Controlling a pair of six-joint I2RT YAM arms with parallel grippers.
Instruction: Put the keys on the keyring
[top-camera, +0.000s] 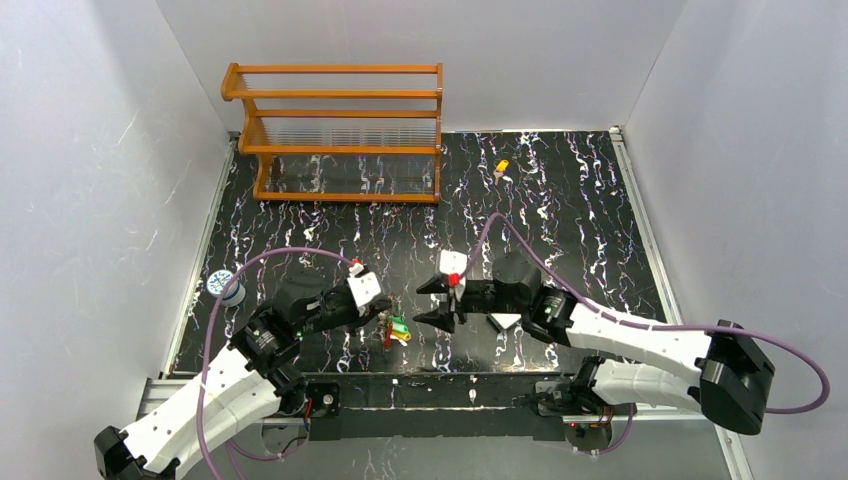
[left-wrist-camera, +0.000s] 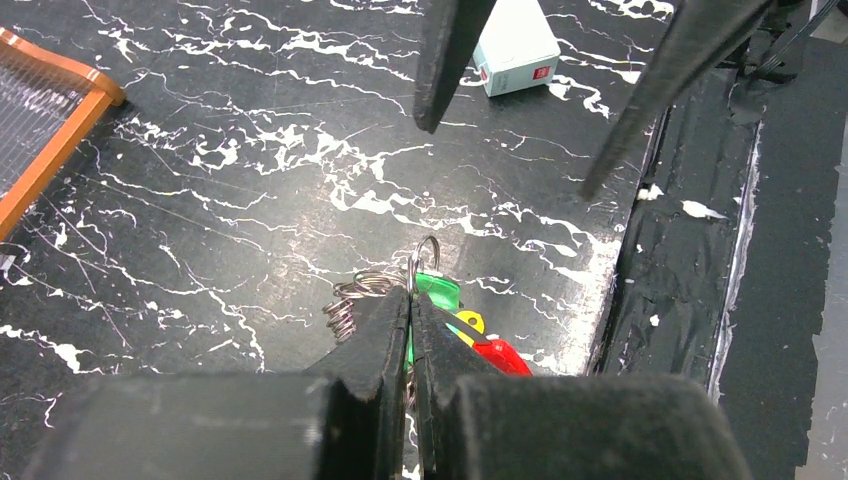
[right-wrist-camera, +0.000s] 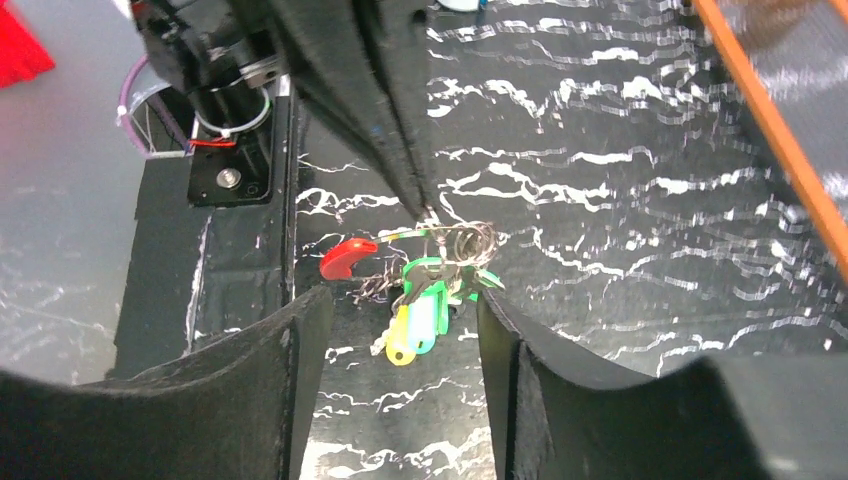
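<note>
My left gripper (top-camera: 388, 318) is shut on the keyring (left-wrist-camera: 362, 292), a bunch of silver wire rings, and holds it well above the table near the front edge. A green-headed key (left-wrist-camera: 437, 290), a yellow-headed key (left-wrist-camera: 468, 322) and a red piece (left-wrist-camera: 500, 356) hang on it. The bunch also shows in the right wrist view (right-wrist-camera: 432, 300) and in the top view (top-camera: 397, 331). My right gripper (top-camera: 422, 302) is open and empty, its jaws facing the bunch from the right, close but apart. A small yellow key (top-camera: 501, 167) lies alone at the far side.
A wooden rack (top-camera: 340, 130) stands at the back left. A white box (top-camera: 505, 321) lies under the right arm. A blue and white roll (top-camera: 225, 285) is at the left edge.
</note>
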